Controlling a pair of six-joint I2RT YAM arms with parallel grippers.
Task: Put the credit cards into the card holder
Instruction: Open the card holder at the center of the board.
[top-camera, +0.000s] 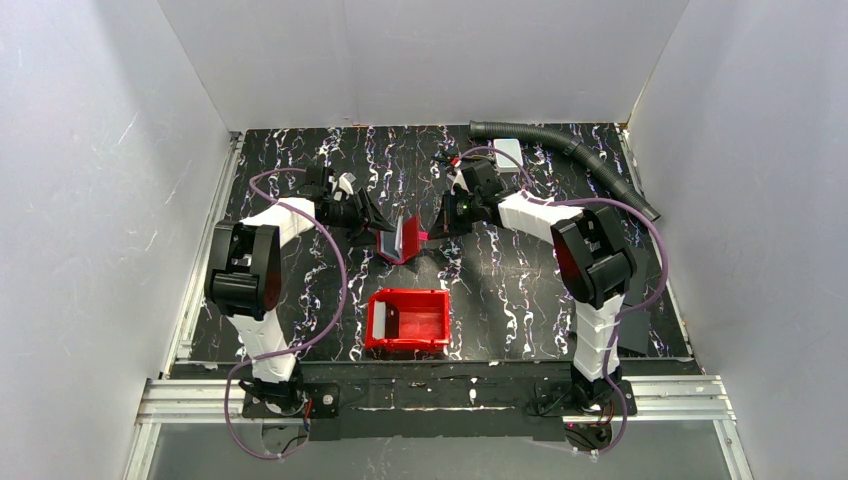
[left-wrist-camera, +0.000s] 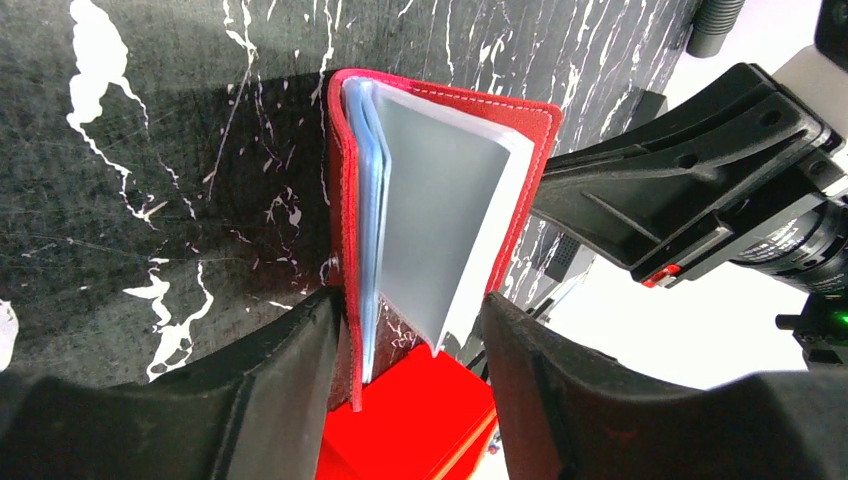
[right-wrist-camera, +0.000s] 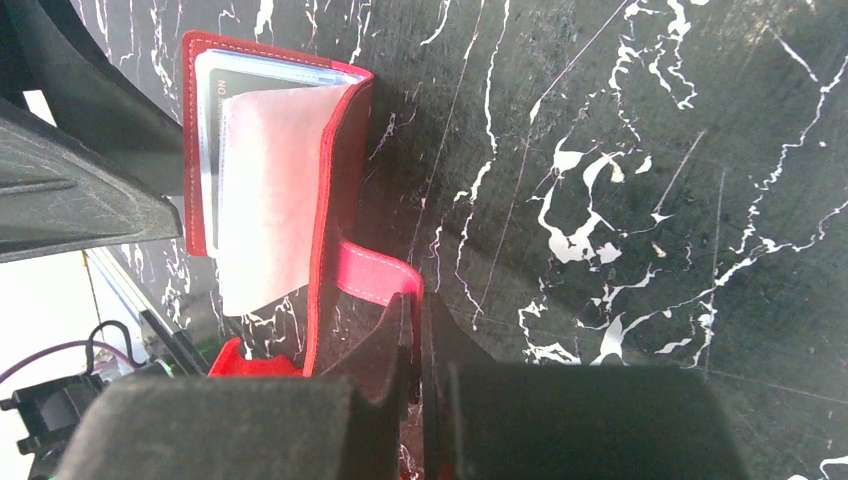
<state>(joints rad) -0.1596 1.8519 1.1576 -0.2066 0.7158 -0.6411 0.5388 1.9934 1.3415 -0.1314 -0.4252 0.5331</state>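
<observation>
The card holder (top-camera: 400, 240) is a red wallet held open and upright above the table's middle. My left gripper (top-camera: 372, 222) is open, its jaws either side of the wallet's lower edge (left-wrist-camera: 345, 200); the left finger (left-wrist-camera: 290, 390) lies against the red cover. A pale blue credit card (left-wrist-camera: 370, 220) sits against that cover, behind grey plastic sleeves (left-wrist-camera: 440, 200). My right gripper (top-camera: 437, 226) is shut on the wallet's red snap strap (right-wrist-camera: 375, 272). In the right wrist view a card (right-wrist-camera: 208, 130) shows in a sleeve behind a pale leaf (right-wrist-camera: 265, 190).
A bright red bin (top-camera: 410, 293) stands near the front middle with a pale flat piece at its left inside; it also shows in the left wrist view (left-wrist-camera: 420, 420). A black hose (top-camera: 560, 140) and a white block (top-camera: 507, 152) lie at the back right. A black sheet (top-camera: 632, 325) lies at the right.
</observation>
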